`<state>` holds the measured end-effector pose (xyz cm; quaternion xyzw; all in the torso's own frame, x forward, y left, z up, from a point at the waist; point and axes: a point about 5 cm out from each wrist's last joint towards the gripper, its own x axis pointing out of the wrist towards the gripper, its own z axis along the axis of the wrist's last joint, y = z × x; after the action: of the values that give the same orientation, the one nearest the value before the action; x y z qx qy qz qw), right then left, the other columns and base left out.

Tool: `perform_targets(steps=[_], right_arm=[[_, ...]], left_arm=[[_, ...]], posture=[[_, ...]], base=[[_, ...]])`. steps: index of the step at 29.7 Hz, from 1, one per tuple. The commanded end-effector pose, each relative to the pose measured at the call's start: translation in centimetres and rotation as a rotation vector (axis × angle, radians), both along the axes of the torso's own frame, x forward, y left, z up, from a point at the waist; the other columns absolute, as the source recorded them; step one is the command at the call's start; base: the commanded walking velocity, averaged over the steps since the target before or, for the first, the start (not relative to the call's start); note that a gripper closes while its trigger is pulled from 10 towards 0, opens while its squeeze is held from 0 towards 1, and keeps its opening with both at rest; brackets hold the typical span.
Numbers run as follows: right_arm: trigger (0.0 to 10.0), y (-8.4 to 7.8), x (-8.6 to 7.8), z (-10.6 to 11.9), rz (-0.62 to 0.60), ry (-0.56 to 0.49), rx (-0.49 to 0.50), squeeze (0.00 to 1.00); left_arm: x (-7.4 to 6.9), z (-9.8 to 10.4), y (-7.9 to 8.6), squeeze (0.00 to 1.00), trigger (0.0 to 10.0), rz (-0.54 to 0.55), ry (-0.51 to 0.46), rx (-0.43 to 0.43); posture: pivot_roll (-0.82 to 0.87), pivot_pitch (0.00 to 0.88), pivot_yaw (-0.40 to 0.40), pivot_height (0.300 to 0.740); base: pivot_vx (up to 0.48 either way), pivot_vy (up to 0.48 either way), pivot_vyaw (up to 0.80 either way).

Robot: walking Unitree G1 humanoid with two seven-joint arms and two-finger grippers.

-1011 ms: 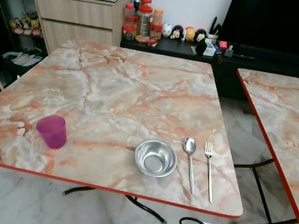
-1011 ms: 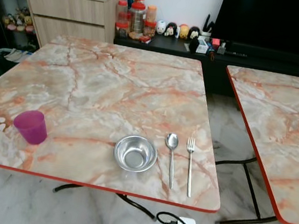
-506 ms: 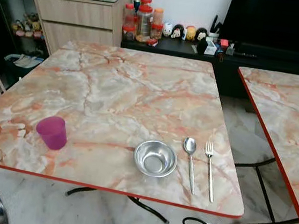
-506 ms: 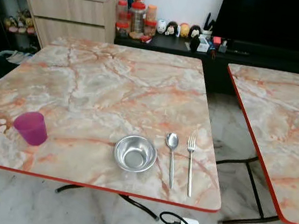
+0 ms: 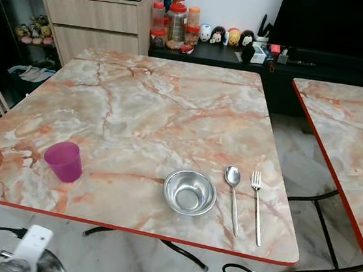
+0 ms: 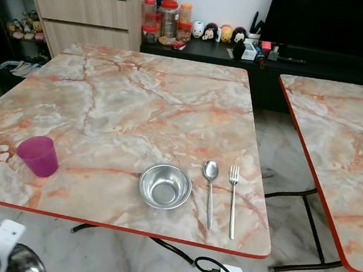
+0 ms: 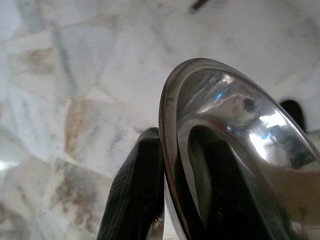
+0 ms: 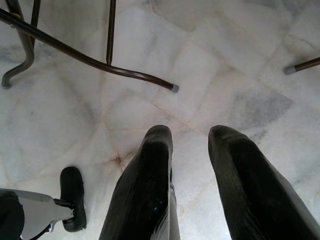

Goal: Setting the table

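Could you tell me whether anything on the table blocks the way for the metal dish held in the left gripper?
Nothing visible does. The left gripper holds the metal dish below the table's near edge; bare tabletop lies between the purple cup and the bowl.

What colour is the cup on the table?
The cup is purple-pink; the left eye view shows it best.

Head eyes look down on table (image 5: 139,105); wrist cameras face floor (image 8: 225,65).
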<state>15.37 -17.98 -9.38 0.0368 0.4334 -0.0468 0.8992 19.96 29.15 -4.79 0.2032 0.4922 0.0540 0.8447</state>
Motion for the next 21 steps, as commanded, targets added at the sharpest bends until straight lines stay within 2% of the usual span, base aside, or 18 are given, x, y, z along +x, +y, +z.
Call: perform_targets(steps=[1, 2, 5, 10, 11, 15, 17, 18, 21], right_arm=[[10.0, -0.2, 0.1, 0.1, -0.021, -0.004, -0.001, 0.00], [10.0, -0.3, 0.2, 0.1, -0.021, -0.005, -0.002, 0.00], [10.0, -0.3, 0.3, 0.1, -0.022, -0.009, -0.002, 0.00], [10.0, -0.3, 0.3, 0.2, -0.026, -0.010, -0.002, 0.00], [10.0, -0.3, 0.3, 0.2, -0.027, -0.010, -0.001, 0.00], [10.0, -0.3, 0.3, 0.2, -0.028, -0.010, -0.002, 0.00], [10.0, -0.3, 0.4, 0.2, -0.028, -0.013, -0.001, 0.00], [10.0, -0.3, 0.4, 0.2, -0.028, -0.013, -0.001, 0.00], [10.0, -0.3, 0.4, 0.2, -0.028, -0.011, -0.002, 0.00]], left_arm=[[0.6, 0.1, -0.5, 0.00, 10.0, 0.004, -0.016, -0.023], [1.1, -0.1, -1.6, 0.00, 10.0, 0.018, -0.047, -0.071], [1.9, 0.0, -3.0, 0.00, 10.0, 0.078, -0.114, -0.156], [2.2, -0.1, -3.5, 0.00, 10.0, 0.163, -0.156, -0.217], [2.0, -0.2, -3.6, 0.00, 10.0, 0.230, -0.168, -0.255], [1.7, -0.5, -3.8, 0.00, 10.0, 0.308, -0.176, -0.294], [1.5, -0.8, -4.2, 0.00, 10.0, 0.384, -0.189, -0.359], [1.5, -0.8, -4.2, 0.00, 10.0, 0.384, -0.189, -0.359], [1.3, -1.1, -5.0, 0.00, 10.0, 0.461, -0.197, -0.454]], posture=[[0.05, 0.000, 0.005, 0.740], [0.05, 0.000, 0.005, 0.740], [0.04, 0.000, 0.007, 0.740], [0.04, 0.000, 0.006, 0.740], [0.04, 0.000, 0.006, 0.740], [0.03, 0.000, 0.006, 0.740], [0.03, 0.000, 0.004, 0.740], [0.03, 0.000, 0.004, 0.740], [0.03, 0.000, 0.002, 0.740]], base=[[0.000, 0.000, 0.00], [0.000, 0.000, 0.00], [0.000, 0.000, 0.00], [0.000, 0.000, 0.00], [0.000, 0.000, 0.00], [0.000, 0.000, 0.00], [0.000, 0.000, 0.00], [0.000, 0.000, 0.00], [0.000, 0.000, 0.00]])
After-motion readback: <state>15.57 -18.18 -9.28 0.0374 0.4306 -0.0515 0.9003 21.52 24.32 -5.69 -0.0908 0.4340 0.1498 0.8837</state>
